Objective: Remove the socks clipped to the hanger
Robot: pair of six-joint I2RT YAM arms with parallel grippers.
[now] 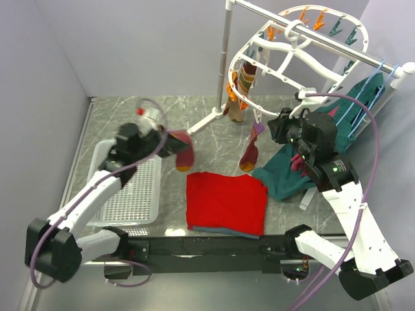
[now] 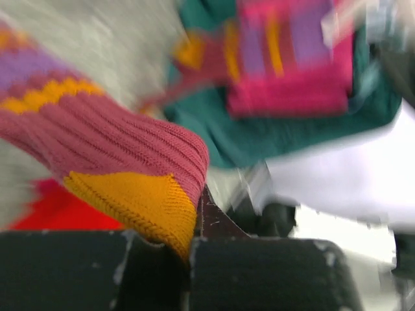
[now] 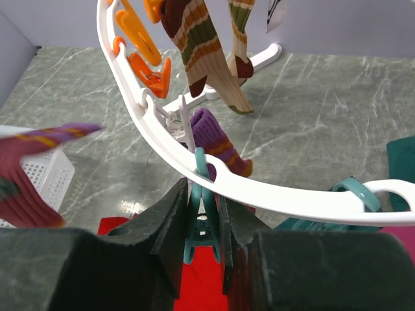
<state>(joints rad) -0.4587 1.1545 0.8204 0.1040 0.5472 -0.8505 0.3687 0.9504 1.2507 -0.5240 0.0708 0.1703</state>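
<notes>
The left jaws, left of centre in the top view at the end of the left arm [image 1: 97, 191], are clenched on a maroon sock [image 1: 183, 152]. The sock hangs free of the hanger [image 1: 318, 68], over the bench [image 1: 110, 113] between the basket [image 1: 130, 194] and the red cloth [image 1: 227, 204]. In the left wrist view its ribbed knit and orange heel fill the left half. The heel is pinched where the two dark fingers meet at the bottom edge, and the background there is blurred.

The right jaws, right of centre in the top view on the right arm [image 1: 353, 214], are clamped on a teal peg [image 3: 201, 223]. The peg dangles from the hanger's white rim, low centre in the right wrist view. Just behind that rim hangs a purple sock [image 3: 217, 146] with orange stripes; which peg holds it I cannot tell. A tan sock [image 3: 207, 52] with brown stripes is clipped higher, at the top of that view, beside orange pegs [image 3: 146, 65]. In the top view the hanger hangs from a rail [image 1: 337, 43] at upper right, and a teal garment [image 1: 282, 178] lies on the bench below the right jaws.
</notes>
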